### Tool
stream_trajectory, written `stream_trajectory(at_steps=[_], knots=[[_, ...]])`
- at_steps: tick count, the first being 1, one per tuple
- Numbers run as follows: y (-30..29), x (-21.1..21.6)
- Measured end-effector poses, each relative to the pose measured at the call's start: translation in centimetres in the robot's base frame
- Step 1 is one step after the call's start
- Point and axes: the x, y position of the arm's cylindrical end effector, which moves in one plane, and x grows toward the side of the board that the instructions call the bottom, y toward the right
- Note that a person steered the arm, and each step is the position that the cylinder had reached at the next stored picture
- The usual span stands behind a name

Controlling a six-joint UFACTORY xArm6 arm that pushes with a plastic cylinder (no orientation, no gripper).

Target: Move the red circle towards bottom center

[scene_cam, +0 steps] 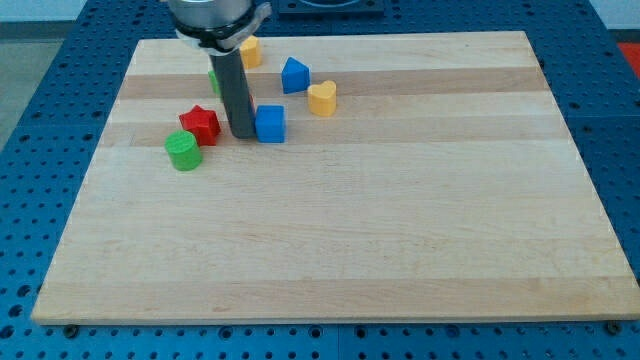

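Touching blue cube (270, 123) w/ my tip (242, 135) (red star (201, 123) beside).

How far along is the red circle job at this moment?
Done: nothing that shows. No red block lies near the bottom centre of the board.
In hand: my tip stands between the red star and the blue cube, at the view's upper left.
Left: the whole push. I cannot make out a red circle; the rod may hide it.
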Motion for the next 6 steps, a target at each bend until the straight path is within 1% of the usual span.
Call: stream_trajectory(at_steps=[2,3,4,5,6], knots=[[1.4,-1.2],[3.5,-1.5],[2.5,-4.3],[-1.0,-7.0],[-4.6,-5.7]])
